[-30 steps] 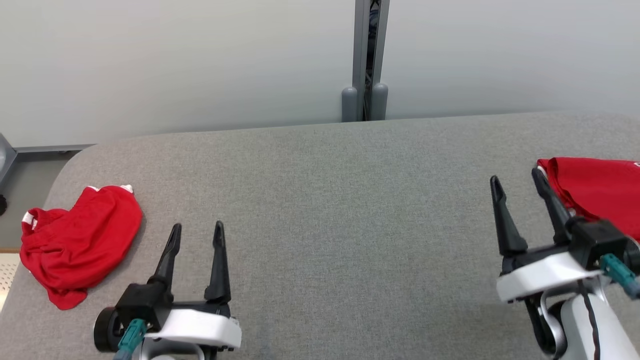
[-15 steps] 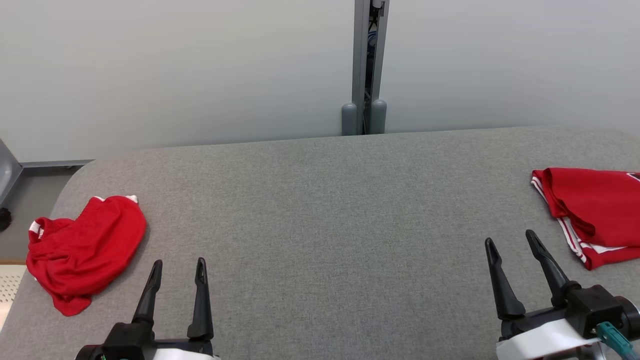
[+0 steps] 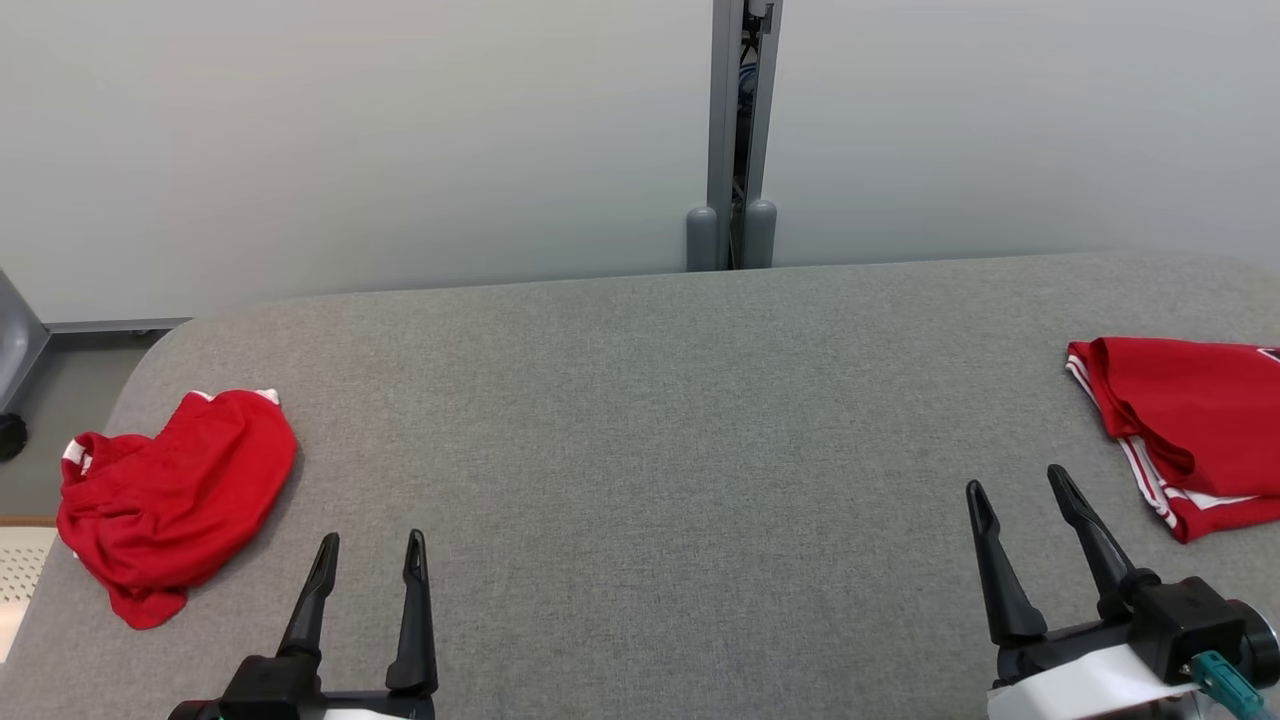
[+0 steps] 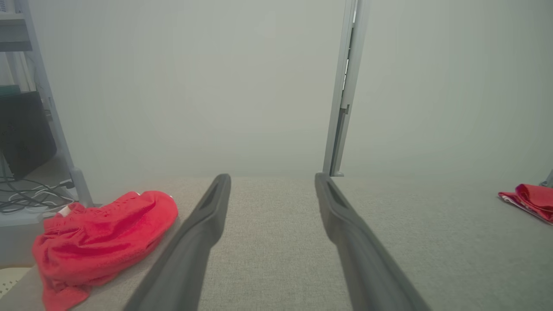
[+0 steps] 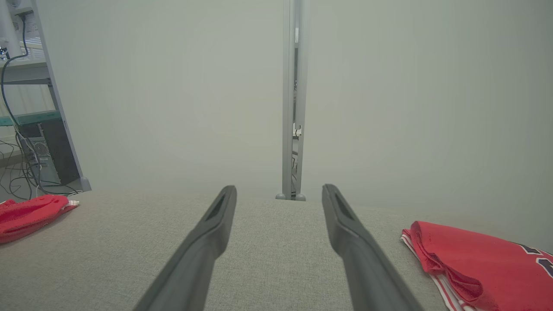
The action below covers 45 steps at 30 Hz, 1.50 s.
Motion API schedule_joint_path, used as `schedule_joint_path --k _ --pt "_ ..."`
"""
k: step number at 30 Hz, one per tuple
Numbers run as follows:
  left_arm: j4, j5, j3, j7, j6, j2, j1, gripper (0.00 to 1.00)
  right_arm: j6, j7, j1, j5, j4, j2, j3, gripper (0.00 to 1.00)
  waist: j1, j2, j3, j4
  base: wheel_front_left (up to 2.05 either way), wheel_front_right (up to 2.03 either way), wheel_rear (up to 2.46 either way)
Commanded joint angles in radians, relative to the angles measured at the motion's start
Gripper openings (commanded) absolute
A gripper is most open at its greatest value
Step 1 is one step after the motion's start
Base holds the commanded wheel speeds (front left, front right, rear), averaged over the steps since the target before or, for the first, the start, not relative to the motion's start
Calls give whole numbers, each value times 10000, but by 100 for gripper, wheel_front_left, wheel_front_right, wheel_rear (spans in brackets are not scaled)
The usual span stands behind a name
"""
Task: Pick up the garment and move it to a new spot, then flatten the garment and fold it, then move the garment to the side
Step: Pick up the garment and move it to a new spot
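A crumpled red garment (image 3: pixel 175 500) lies in a heap near the left end of the grey padded table (image 3: pixel 640 420). It also shows in the left wrist view (image 4: pixel 103 242) and the right wrist view (image 5: pixel 26 214). A second red garment (image 3: pixel 1190 430) with white side stripes lies folded at the right end (image 5: pixel 484 263) (image 4: pixel 529 198). My left gripper (image 3: pixel 372 545) (image 4: pixel 272 177) stands open and empty at the near edge, to the right of the heap. My right gripper (image 3: pixel 1017 482) (image 5: pixel 278 188) is open and empty, just left of the folded garment.
A pale partition wall with a grey upright post (image 3: pixel 740 130) runs behind the table. Past the left end are a shelf frame and cables (image 4: pixel 30 190) on the floor. The table's left end is rounded and drops off beside the heap.
Both grippers have drawn back toward the near edge, still open. The right one has come away from the folded garment. The head camera tilted slightly; in the last half second little moved.
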Motion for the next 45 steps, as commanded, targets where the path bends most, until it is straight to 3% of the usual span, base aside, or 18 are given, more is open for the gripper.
schedule_joint_path --k 1,11,34,45 --pt "34 60 4 -42 33 27 -76 100 -3 -6 28 70 6 -16 -17 100 0 -1 8 38 0 0 0" --pt "-14 -6 0 -42 118 28 -286 100 -3 -6 -88 304 56 -16 174 100 0 -1 175 730 0 0 0" --pt "-356 90 44 -43 424 27 -266 100 -3 -6 138 551 26 -23 514 100 0 -1 306 3972 0 0 0" --pt "-440 10 164 -43 428 25 -226 100 -3 -6 -75 538 100 -26 647 100 0 -1 440 4539 0 0 0"
